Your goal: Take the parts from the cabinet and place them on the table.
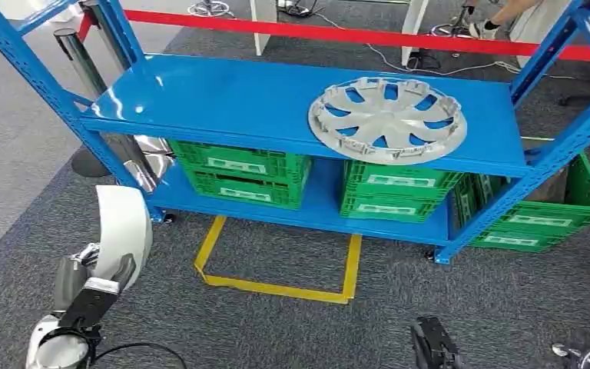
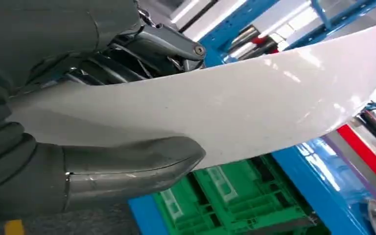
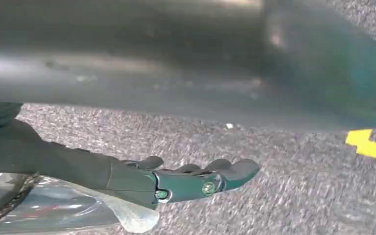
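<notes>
Grey carpet spreading under your blue rack (image 1: 223,100), silver wheel cover (image 1: 388,119) lying on its top shelf, left hand (image 1: 92,296) clamping a white curved panel (image 1: 123,231) below the rack's left end, right hand (image 3: 196,178) hanging with fingers loosely apart, holding nothing

**Item count, shelf area**

- Hubcap (image 1: 388,119): qty 1, silver, lying flat on top shelf of blue rack (image 1: 223,100).
- White curved panel (image 1: 123,231): qty 1, in left hand (image 1: 92,296).
- Green crates: qty 6 visible. Two stacked on lower shelf, left (image 1: 242,173); two stacked at center (image 1: 396,192); two stacked on floor at rack's right end (image 1: 541,211).
- Yellow tape outline (image 1: 276,277) on carpet: qty 1, three sides visible.
- Red barrier strip (image 1: 353,34) behind rack: qty 1.
- Robot hands: 2, incl. right hand (image 3: 196,178).
</notes>
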Controlling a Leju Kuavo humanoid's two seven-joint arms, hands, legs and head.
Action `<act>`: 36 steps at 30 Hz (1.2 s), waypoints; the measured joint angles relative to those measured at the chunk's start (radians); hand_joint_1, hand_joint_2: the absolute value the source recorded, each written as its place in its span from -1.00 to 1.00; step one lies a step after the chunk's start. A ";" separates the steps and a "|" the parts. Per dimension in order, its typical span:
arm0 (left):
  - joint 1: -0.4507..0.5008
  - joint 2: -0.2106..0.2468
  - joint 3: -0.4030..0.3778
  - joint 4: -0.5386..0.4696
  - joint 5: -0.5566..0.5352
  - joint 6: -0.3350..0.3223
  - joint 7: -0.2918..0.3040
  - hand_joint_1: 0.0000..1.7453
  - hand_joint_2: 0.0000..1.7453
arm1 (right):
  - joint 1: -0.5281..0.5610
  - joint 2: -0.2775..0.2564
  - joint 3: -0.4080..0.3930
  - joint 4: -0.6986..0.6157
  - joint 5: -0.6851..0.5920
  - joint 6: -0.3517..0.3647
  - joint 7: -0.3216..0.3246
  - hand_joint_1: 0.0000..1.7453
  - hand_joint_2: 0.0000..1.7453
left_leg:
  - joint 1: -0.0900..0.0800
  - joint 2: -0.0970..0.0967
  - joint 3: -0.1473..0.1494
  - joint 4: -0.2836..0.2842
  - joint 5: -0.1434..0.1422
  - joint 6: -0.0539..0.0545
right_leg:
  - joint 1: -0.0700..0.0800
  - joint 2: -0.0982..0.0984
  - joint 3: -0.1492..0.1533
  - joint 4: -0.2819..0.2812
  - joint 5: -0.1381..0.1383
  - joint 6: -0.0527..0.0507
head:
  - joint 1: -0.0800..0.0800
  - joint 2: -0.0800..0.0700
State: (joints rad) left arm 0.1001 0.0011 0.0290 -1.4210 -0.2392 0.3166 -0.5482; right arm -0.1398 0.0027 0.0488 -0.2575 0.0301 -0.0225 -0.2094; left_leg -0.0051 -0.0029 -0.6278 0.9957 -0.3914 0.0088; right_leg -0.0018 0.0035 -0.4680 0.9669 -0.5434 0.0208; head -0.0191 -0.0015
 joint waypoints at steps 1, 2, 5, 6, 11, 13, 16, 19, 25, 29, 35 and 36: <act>0.006 0.000 0.005 -0.002 -0.003 0.000 0.002 1.00 1.00 | 0.004 0.003 -0.001 0.000 0.000 0.001 0.000 -1.00 -1.00 | -0.003 -0.003 -0.004 -0.003 0.004 -0.007 | -0.005 -0.003 -0.008 -0.007 0.016 -0.009 | 0.001 0.000; 0.013 -0.002 0.011 -0.002 -0.005 -0.001 0.002 1.00 1.00 | 0.002 0.007 -0.002 0.000 0.000 0.002 -0.001 -1.00 -1.00 | 0.000 -0.002 -0.012 0.009 -0.025 -0.014 | -0.010 -0.008 -0.011 -0.013 0.025 -0.018 | 0.002 0.000; 0.046 -0.008 0.036 -0.008 -0.024 -0.011 -0.002 1.00 1.00 | 0.004 0.008 -0.009 0.000 -0.003 0.001 -0.008 -1.00 -1.00 | 0.008 -0.001 -0.061 0.209 -0.192 -0.027 | -0.009 -0.009 -0.045 -0.004 0.048 -0.033 | -0.002 0.000; 0.063 -0.012 0.051 -0.015 -0.035 -0.019 -0.010 1.00 1.00 | 0.007 0.010 -0.012 0.000 -0.003 0.001 -0.011 -1.00 -1.00 | 0.010 -0.001 -0.074 0.286 -0.224 -0.030 | -0.008 -0.009 -0.060 0.002 0.055 -0.033 | -0.003 0.000; 0.119 -0.027 0.109 -0.081 -0.080 -0.041 -0.069 1.00 1.00 | 0.014 0.019 -0.017 0.000 0.009 0.001 -0.018 -1.00 -1.00 | 0.024 0.000 0.094 0.108 -0.112 -0.037 | -0.010 -0.013 -0.131 0.044 0.077 -0.020 | -0.003 0.000; 0.123 -0.040 0.135 -0.130 -0.074 -0.041 -0.097 1.00 1.00 | 0.011 0.019 -0.018 0.000 0.016 0.001 -0.018 -1.00 -1.00 | 0.018 -0.004 0.141 0.016 -0.148 -0.024 | -0.004 -0.014 -0.147 0.054 0.090 -0.008 | 0.000 0.000; 0.128 -0.058 0.169 -0.211 -0.011 -0.040 -0.132 1.00 1.00 | 0.011 0.019 -0.018 0.001 0.024 0.002 -0.016 -1.00 -1.00 | 0.016 -0.003 0.111 0.015 -0.131 -0.007 | -0.006 -0.014 -0.172 0.053 0.117 0.013 | 0.000 0.000; 0.125 -0.068 0.190 -0.277 0.010 -0.041 -0.132 1.00 1.00 | 0.018 0.019 -0.018 0.001 0.027 0.002 -0.015 -1.00 -1.00 | 0.016 0.002 0.078 0.014 -0.101 0.019 | -0.009 -0.008 -0.212 0.159 -0.031 0.019 | 0.004 0.000; 0.125 -0.082 0.204 -0.324 0.014 -0.041 -0.134 1.00 1.00 | 0.014 0.021 -0.018 0.001 0.027 0.004 -0.015 -1.00 -1.00 | 0.000 0.001 -0.010 0.020 -0.033 0.023 | -0.003 -0.006 -0.133 0.276 -0.003 0.001 | 0.004 0.000; 0.122 -0.082 0.212 -0.360 0.091 -0.041 -0.144 1.00 1.00 | -0.002 0.022 -0.018 0.000 0.034 0.004 -0.015 -1.00 -1.00 | -0.004 0.004 -0.038 0.021 0.014 0.007 | 0.011 -0.002 0.056 -0.016 -0.051 -0.016 | 0.002 0.000; 0.113 -0.071 0.235 -0.409 0.169 -0.050 -0.144 1.00 1.00 | 0.002 0.028 -0.019 0.002 0.045 0.006 -0.008 -1.00 -1.00 | 0.006 -0.002 -0.071 0.164 -0.168 -0.025 | 0.006 -0.016 -0.011 -0.015 0.020 -0.047 | 0.000 0.000; 0.111 -0.071 0.239 -0.414 0.176 -0.051 -0.144 1.00 1.00 | 0.002 0.028 -0.019 0.002 0.045 0.008 -0.007 -1.00 -1.00 | 0.008 -0.002 -0.078 0.242 -0.212 -0.029 | 0.007 -0.017 -0.020 -0.012 0.033 -0.046 | 0.001 0.000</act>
State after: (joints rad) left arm 0.2111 -0.0698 0.2678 -1.8349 -0.0629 0.2659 -0.6924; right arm -0.1376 0.0305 0.0298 -0.2560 0.0755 -0.0149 -0.2167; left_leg 0.0030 -0.0045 -0.7056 1.2381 -0.6034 -0.0201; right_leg 0.0052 -0.0133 -0.4877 0.9551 -0.5105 -0.0255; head -0.0183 -0.0015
